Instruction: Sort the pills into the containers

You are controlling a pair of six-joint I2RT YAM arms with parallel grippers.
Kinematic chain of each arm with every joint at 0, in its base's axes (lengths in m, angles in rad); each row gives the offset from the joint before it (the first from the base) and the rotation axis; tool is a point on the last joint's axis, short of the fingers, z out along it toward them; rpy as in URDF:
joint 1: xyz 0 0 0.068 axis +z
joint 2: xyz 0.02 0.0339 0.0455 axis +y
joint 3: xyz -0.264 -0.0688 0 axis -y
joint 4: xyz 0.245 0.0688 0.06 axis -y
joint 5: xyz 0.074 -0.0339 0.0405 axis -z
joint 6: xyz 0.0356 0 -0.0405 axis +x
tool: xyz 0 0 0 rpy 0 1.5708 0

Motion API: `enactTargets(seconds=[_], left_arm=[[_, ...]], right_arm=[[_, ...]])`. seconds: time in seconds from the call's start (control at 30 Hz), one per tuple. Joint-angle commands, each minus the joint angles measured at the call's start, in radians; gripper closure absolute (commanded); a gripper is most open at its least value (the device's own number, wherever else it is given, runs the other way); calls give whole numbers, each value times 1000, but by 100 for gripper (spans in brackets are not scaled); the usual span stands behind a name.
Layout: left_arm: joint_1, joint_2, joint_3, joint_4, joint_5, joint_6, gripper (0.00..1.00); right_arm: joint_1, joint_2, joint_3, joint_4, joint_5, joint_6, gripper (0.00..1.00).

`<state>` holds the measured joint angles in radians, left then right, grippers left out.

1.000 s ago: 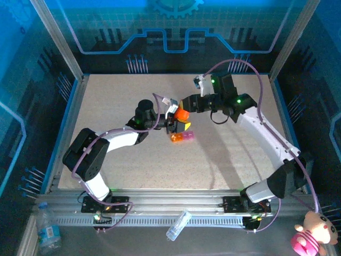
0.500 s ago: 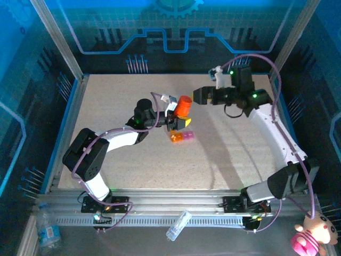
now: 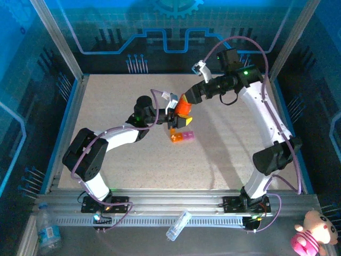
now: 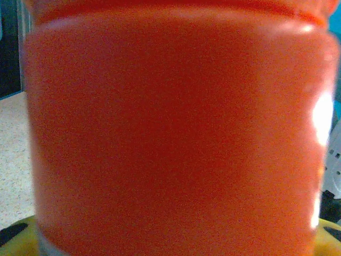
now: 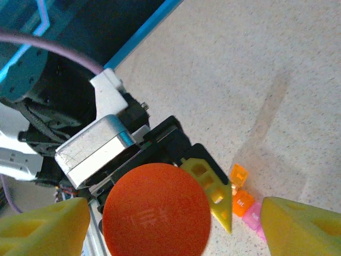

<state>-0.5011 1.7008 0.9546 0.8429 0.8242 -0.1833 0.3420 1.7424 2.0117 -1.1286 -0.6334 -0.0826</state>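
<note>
One orange bottle (image 3: 184, 108) stands upright, pinched by the left gripper (image 3: 177, 119). Over its cap (image 5: 157, 210) hovers the right gripper (image 3: 187, 100), its two yellow fingers (image 5: 45, 229) spread wide. One strip of containers (image 3: 181, 137) lies on the table (image 3: 106, 96) just beside the bottle, apparently with two orange cells and two pink.

The pill bottle (image 3: 184, 108) is near the middle of the table (image 3: 106, 101). It is gripped low down between the fingers of the left gripper (image 3: 178, 120), which reaches it from the bottle's left. Just in front of the bottle, toward the arm bases and apart from it, the strip of compartments (image 3: 181, 137) lies flat on the table. The right gripper (image 3: 187, 100) hovers above and just behind-right of the bottle, its fingers spread wide to either side of the cap.
</note>
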Motion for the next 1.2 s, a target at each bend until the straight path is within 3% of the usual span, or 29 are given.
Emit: enactTargets(seconds=[0.0,0.57,0.73,1.0,1.17], left_arm=[[-1,-18,31,27,33,-1,100],[-1,-15,27,32,29,-6,100],[0,-15,25,41,13,-6,100],[0,-10,24,51,0,-2,100],[-1,-4,23,57,-4,-7,100]], right_arm=[[15,14,41,-89,5,-51,18],[22,-2,-35,-29,-19,8,53],[45,-68,-160,102,97,191,64],[146,-268,-535,466,378,599,67],[176,-334,-658,625,414,739,68]])
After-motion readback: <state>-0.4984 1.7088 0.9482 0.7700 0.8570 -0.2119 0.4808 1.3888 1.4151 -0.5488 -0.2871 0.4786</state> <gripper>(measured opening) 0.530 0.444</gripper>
